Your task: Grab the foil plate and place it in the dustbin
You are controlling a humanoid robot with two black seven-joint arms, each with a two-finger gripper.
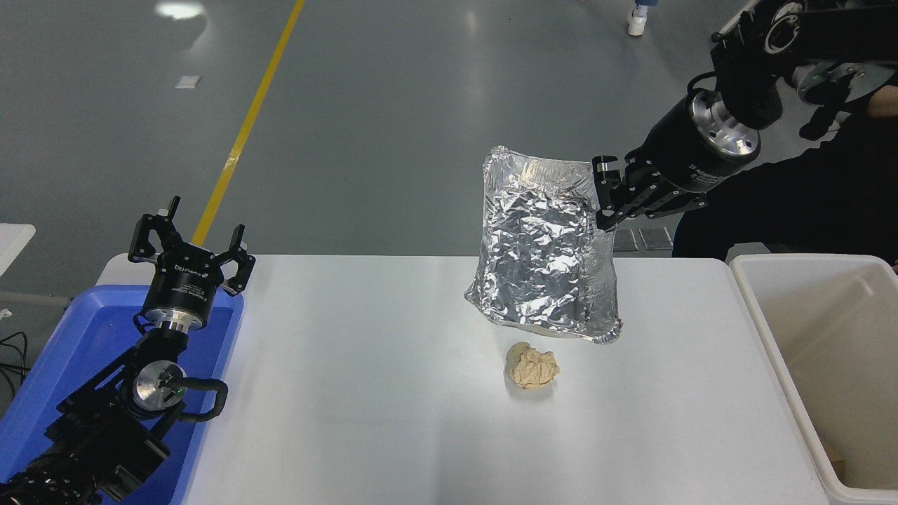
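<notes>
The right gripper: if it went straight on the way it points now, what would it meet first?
The crinkled silver foil plate that the right gripper already holds by its rim; beyond it, probably the white table, though depth is unclear.

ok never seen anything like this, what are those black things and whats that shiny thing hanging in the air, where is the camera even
The camera sits high on a robot, looking down over its white table. The black things are its two arms. The right end effector is shut on one edge of the foil plate, a crinkled aluminium tray that hangs in the air above the table. The left end effector is parked, open, over a blue tub. On the table lies a small tan crumpled paper lump. At the right edge stands the dustbin, off-white. The plate is not over it yet.
</notes>
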